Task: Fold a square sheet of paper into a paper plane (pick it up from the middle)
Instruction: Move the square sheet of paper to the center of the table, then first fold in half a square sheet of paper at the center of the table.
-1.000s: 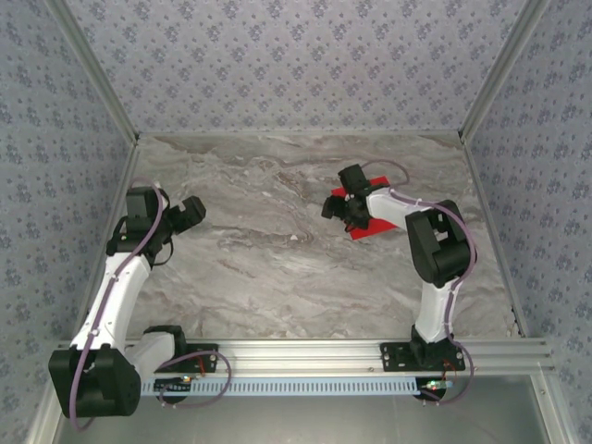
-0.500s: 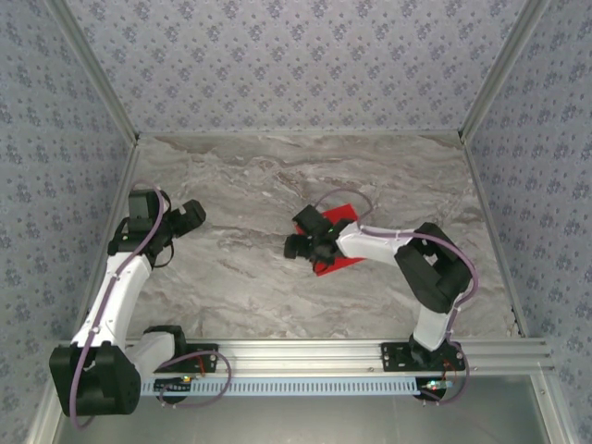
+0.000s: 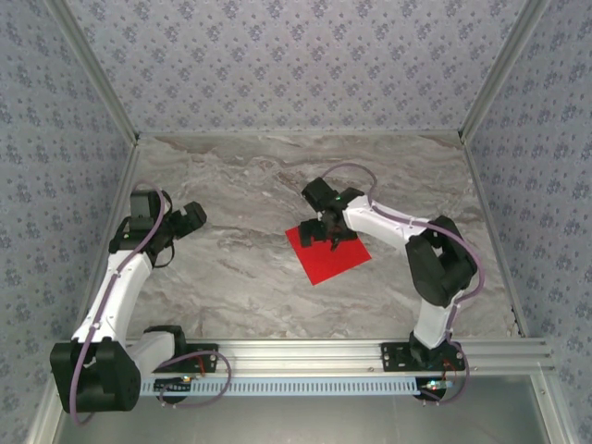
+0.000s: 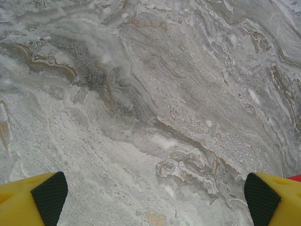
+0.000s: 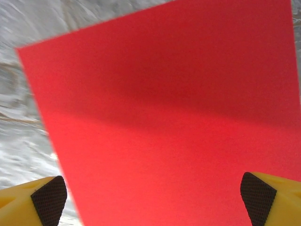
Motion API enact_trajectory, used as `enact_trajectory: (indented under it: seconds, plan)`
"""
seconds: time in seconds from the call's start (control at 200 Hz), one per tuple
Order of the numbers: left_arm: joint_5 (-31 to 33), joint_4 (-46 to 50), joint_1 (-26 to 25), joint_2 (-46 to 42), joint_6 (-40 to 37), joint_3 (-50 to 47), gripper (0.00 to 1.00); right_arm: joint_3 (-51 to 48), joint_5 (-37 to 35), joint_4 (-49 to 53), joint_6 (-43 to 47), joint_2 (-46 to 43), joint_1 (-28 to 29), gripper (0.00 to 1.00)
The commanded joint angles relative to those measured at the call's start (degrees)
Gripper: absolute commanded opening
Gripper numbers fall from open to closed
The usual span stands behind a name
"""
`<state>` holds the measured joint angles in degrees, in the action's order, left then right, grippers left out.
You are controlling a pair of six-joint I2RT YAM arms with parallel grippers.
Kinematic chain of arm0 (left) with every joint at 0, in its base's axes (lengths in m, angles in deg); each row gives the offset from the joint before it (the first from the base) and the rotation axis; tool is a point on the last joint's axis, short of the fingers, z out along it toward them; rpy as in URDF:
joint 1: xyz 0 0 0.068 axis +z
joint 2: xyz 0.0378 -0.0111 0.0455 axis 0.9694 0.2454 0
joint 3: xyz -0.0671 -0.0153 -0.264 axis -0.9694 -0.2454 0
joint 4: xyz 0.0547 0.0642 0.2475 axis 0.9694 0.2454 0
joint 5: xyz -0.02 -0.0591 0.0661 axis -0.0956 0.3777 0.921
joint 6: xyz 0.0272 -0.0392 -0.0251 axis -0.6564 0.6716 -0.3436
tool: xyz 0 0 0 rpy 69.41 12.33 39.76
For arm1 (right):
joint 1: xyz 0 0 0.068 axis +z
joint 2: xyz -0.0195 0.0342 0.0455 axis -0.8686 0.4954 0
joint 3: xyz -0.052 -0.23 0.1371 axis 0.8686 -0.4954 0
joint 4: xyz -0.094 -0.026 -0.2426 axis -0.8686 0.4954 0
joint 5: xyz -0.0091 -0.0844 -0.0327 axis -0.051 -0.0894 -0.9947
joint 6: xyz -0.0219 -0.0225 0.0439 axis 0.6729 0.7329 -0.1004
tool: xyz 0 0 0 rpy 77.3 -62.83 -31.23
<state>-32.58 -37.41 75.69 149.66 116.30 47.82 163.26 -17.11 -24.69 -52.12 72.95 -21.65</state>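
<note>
The square sheet of paper (image 3: 327, 254) is bright red and lies flat near the middle of the marble table, turned like a diamond. My right gripper (image 3: 326, 228) hovers over its far part, open. In the right wrist view the red sheet (image 5: 169, 122) spreads under the gripper (image 5: 154, 202), and its black pads (image 5: 49, 200) stand wide apart with nothing between them. My left gripper (image 3: 192, 216) is open over bare marble at the left, well apart from the sheet. In the left wrist view the gripper (image 4: 154, 200) is open, and a sliver of the red sheet (image 4: 296, 177) shows at the right edge.
The marble tabletop (image 3: 240, 277) is walled by patterned panels on three sides. An aluminium rail (image 3: 305, 351) with both arm bases runs along the near edge. Bare marble lies around the sheet on all sides.
The right gripper slid the sheet left and nearer, toward the table's middle, then opened wider, let go and drew back toward the far side. The left arm stayed still.
</note>
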Motion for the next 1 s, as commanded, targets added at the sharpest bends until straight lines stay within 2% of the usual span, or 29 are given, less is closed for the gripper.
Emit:
enact_trajectory:
  seconds: [0.0,0.18,0.55,0.994]
  plan:
    - [0.76,0.77,0.10,0.02,0.23,0.57,0.99,0.93,-2.09,5.56,9.43,3.61,-0.24,1.00]
    - [0.92,0.90,0.10,0.19,0.14,0.58,0.99,3.20,-0.62,4.74,10.14,6.51,-0.43,1.00]
    - [0.98,1.16,0.08,0.99,0.14,0.67,0.99,6.75,0.26,4.60,9.28,11.82,-1.34,0.92]
    - [1.20,1.58,0.01,1.38,0.15,0.72,0.99,1.37,2.15,1.82,8.74,16.03,-2.70,0.83]
